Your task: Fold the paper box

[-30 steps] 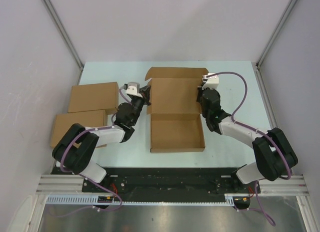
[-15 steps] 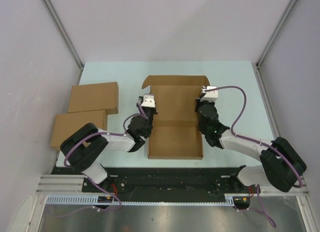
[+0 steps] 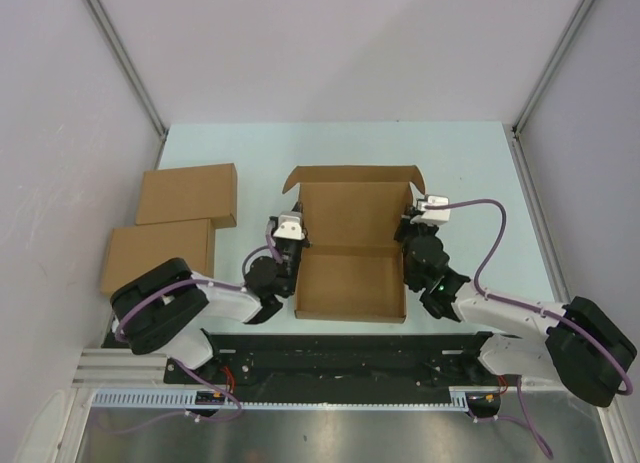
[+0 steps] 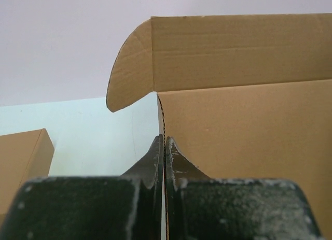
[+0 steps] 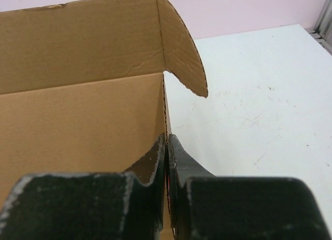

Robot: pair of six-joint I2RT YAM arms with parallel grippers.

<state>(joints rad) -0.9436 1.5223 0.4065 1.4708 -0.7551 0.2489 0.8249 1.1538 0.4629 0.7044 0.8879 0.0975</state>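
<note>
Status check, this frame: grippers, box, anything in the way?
Left gripper shut on the paper box, left lid edge. Right gripper shut on right lid edge. Lid raised, tray formed. Two finished boxes off left, clear.

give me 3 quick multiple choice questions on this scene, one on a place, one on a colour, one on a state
1. Where do the two closed cardboard boxes lie?
A) left of the paper box
B) right of it
C) inside it
2. What colour is the table?
A) black
B) pale blue-green
C) red
3. How does the paper box's lid stand?
A) shut flat
B) torn off
C) raised, open

Answers: 1 A, they sit on the left arm's side. 2 B, it shows around the boxes. 3 C, the lid stands up while the left gripper and right gripper each pinch a side edge.
</note>
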